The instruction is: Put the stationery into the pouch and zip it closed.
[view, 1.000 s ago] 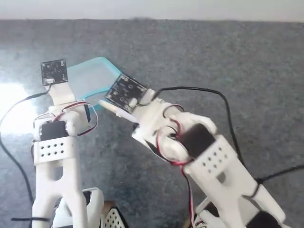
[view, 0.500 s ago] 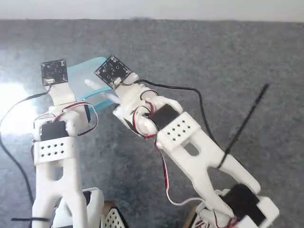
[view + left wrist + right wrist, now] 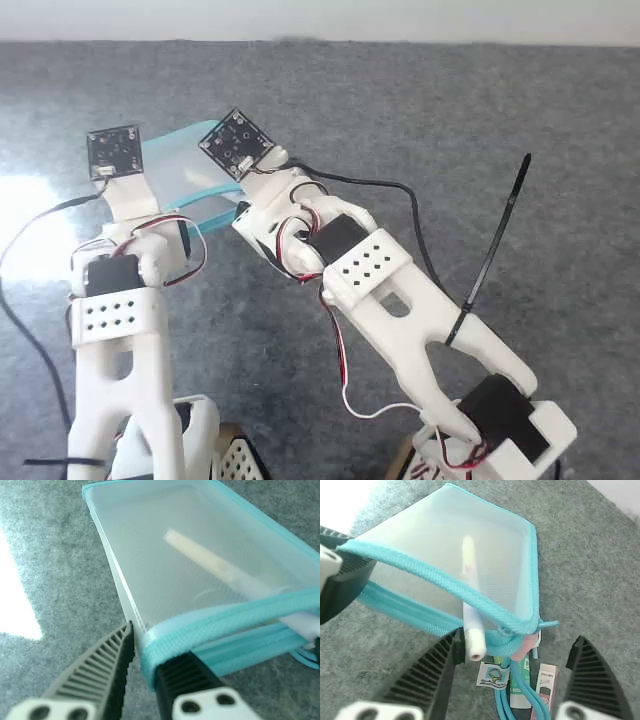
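You're pinching the pouch [image 3: 145, 580] by its zipper corner with your left fingers [image 3: 100, 675], propping the mouth open. Your right fingers [image 3: 432, 672] are hanging spread wide with the pen [image 3: 472, 635] sticking out between them. It's running lengthwise away into the pouch, so right's probably nearer for the push.

Bright even daylight, one blown-out glare patch [image 3: 25, 225] on the grey table [image 3: 560, 120] at the left, shadows soft and faint, wall strip [image 3: 400, 18] washed out

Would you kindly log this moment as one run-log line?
left tool shut on pouch | right tool open | pen partly inside pouch
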You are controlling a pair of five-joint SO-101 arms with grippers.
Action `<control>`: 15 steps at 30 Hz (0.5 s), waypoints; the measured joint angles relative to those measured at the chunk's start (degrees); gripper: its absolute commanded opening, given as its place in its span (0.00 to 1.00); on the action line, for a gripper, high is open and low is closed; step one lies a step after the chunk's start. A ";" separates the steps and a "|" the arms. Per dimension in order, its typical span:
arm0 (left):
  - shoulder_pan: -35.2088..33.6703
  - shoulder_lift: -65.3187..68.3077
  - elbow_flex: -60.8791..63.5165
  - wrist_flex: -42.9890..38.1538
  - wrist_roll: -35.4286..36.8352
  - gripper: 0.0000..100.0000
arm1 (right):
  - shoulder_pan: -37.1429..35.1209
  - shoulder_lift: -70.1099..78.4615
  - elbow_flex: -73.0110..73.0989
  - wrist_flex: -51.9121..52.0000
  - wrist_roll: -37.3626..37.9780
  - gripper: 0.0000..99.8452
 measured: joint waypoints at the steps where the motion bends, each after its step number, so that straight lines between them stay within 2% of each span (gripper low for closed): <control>1: 0.00 0.00 0.00 0.00 0.00 0.01 | 0.44 -0.09 -0.09 0.09 0.09 0.31; 5: 0.00 0.00 0.00 0.00 0.00 0.01 | 4.48 -5.01 -1.49 2.29 0.35 0.25; 8: 0.00 0.00 0.00 0.00 0.00 0.01 | 10.55 -13.10 -2.11 8.35 0.35 0.22; 11: 0.00 0.00 0.00 0.00 0.00 0.01 | 17.41 -21.10 -1.67 15.21 0.35 0.25; 15: -1.76 0.00 -0.09 0.00 0.00 0.01 | 17.58 -24.35 4.31 18.73 4.40 0.34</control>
